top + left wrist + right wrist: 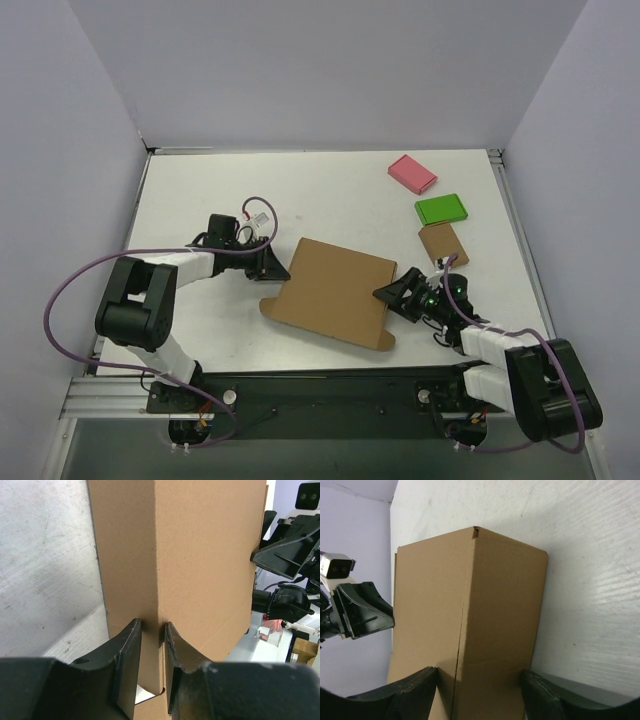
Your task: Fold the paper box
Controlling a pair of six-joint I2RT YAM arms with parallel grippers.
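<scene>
At opposite ends, the paper box (335, 290) was pinched by the left claw (152, 626) and straddled by the spread right claw (479, 672).

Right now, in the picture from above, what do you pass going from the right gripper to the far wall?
right gripper → brown block → green block → pink block

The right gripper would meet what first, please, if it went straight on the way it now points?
Most likely the box: its near end sits between the fingers of the right gripper, so the cardboard would stop it almost at once.
</scene>
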